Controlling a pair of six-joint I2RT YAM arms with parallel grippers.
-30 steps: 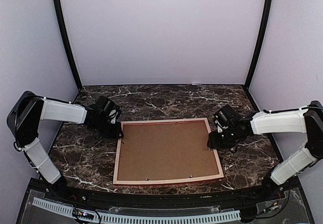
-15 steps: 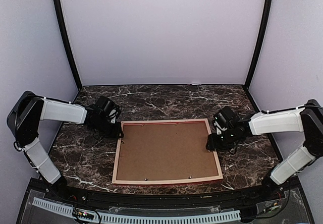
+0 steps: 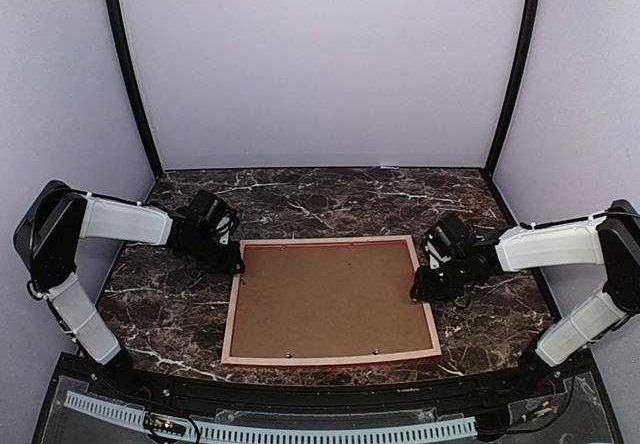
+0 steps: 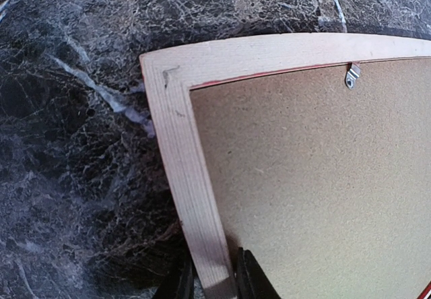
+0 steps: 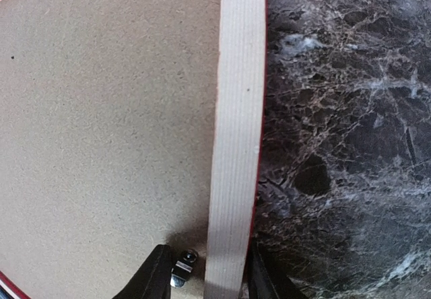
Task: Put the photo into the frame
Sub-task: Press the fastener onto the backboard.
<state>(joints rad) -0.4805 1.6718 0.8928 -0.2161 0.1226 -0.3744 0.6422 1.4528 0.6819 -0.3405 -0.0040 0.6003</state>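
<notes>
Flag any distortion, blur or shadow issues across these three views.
Top external: even light, no glare, the frame sharp, its sides slightly bowed. Left wrist: strong wide-angle bend in the frame rails; left gripper fingers dark and soft at the bottom edge. Right wrist: rail mildly curved, a shadow on the backing board beside the right gripper fingers; marble table in focus.

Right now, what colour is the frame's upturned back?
The frame is pale wood with a red edge; left wrist view.
</notes>
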